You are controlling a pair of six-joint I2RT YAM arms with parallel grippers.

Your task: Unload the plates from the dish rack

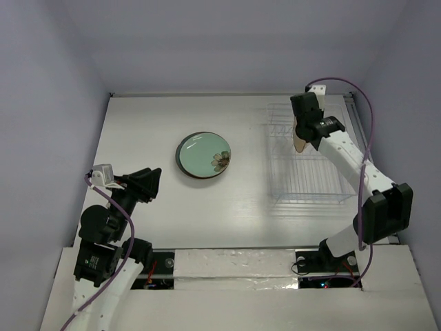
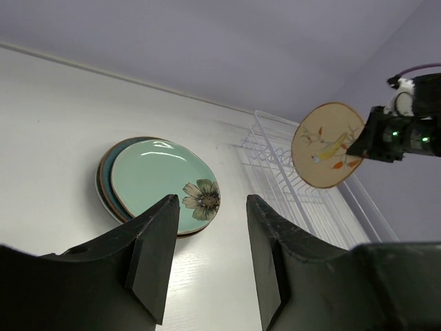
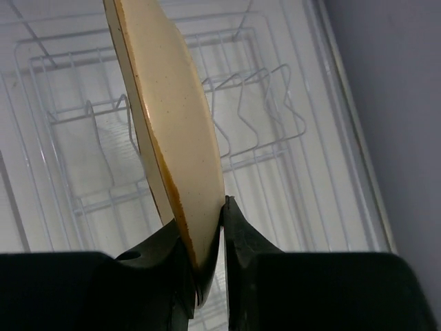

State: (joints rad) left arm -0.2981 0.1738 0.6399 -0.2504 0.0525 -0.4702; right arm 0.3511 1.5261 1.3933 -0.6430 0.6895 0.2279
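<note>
My right gripper [image 1: 301,135] is shut on the rim of the tan plate [image 3: 172,131] and holds it on edge above the far end of the white wire dish rack [image 1: 306,162]. The left wrist view shows the tan plate [image 2: 326,146] with its small bird motif, and the rack [image 2: 275,162]. The rack [image 3: 262,124] holds no other plate. A stack of plates lies flat on the table, topped by the mint green plate [image 1: 202,154] with a flower, a dark teal one under it [image 2: 105,176]. My left gripper [image 1: 146,185] is open and empty, near left of the stack.
White table [image 1: 151,124] with grey walls behind and to the sides. The rack stands along the table's right edge. A foil-covered strip [image 1: 234,262] runs along the near edge between the arm bases.
</note>
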